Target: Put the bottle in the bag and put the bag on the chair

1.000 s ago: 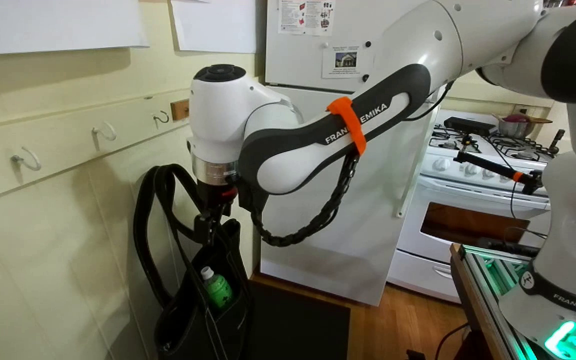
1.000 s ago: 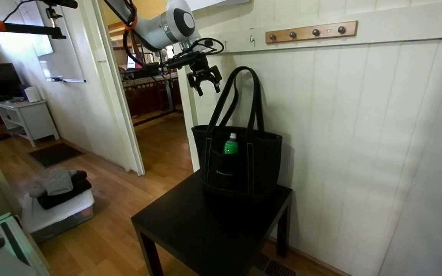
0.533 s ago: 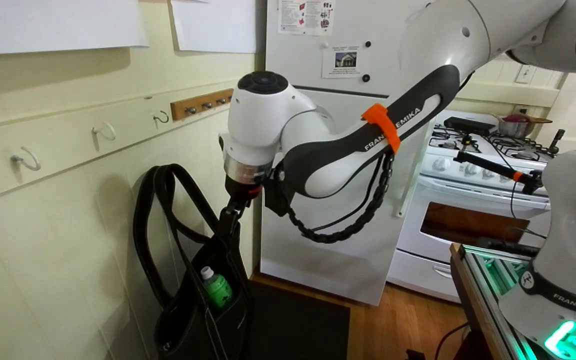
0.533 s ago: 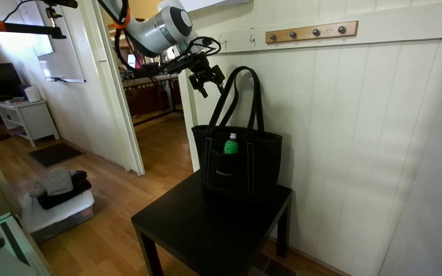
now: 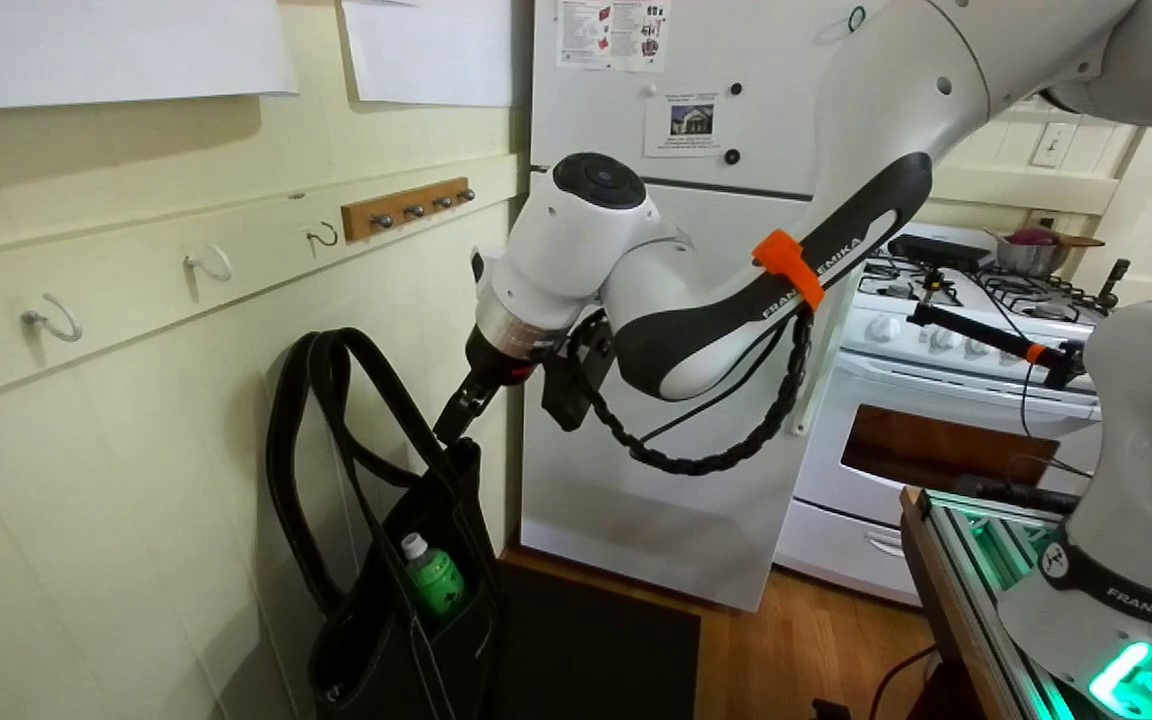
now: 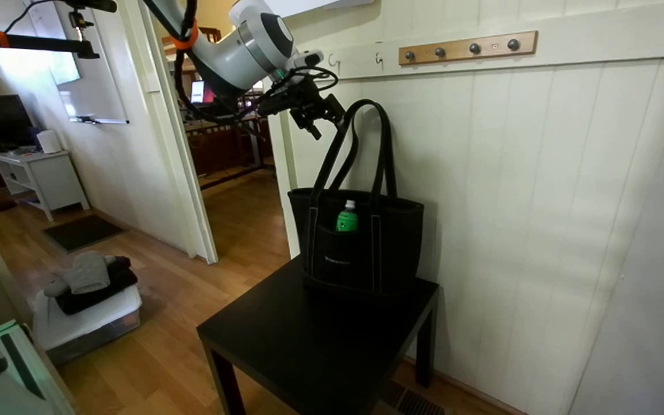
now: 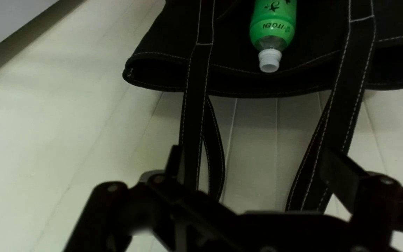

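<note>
The black bag (image 6: 401, 248) stands upright on the near-black chair (image 6: 309, 340), its two loop handles rising above it. In its front pocket sits the green bottle (image 6: 347, 220), white cap up. The wrist view shows the bottle (image 7: 274, 24) at the top, with the handle straps (image 7: 194, 115) running down towards my gripper (image 7: 255, 166). Its jaws stand wide apart, one strap seen near each finger. Whether the straps pass between the fingers or behind them I cannot tell. In an exterior view my gripper (image 6: 329, 129) is tilted, one fingertip overlapping the left side of the handles.
A panelled wall (image 6: 539, 202) rises right behind the bag, carrying a wooden peg rack (image 6: 467, 48) and hooks (image 5: 208, 262). The fridge (image 5: 656, 400) stands beyond the arm. A storage bin (image 6: 87, 334) with folded cloth sits on the floor.
My arm has swung rightward in an exterior view and the gripper has tilted, its fingers now angled towards the wall and closer to the handles. Bag and bottle have stayed still.
</note>
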Robot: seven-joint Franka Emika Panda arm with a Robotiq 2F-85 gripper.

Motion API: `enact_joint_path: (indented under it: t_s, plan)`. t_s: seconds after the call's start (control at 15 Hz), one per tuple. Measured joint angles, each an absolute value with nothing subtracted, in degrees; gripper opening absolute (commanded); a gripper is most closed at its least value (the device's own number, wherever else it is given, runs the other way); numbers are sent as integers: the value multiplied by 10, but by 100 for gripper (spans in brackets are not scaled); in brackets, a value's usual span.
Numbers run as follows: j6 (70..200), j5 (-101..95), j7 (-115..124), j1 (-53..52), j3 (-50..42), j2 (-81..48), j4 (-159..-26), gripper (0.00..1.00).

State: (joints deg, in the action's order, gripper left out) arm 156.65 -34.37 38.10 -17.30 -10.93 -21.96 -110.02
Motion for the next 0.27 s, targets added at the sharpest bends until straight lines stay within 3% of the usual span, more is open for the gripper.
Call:
enact_joint_path:
  t_s: [0.27]
  plan:
    - [1610,-345,392,-172,-114,-223,-1111,100]
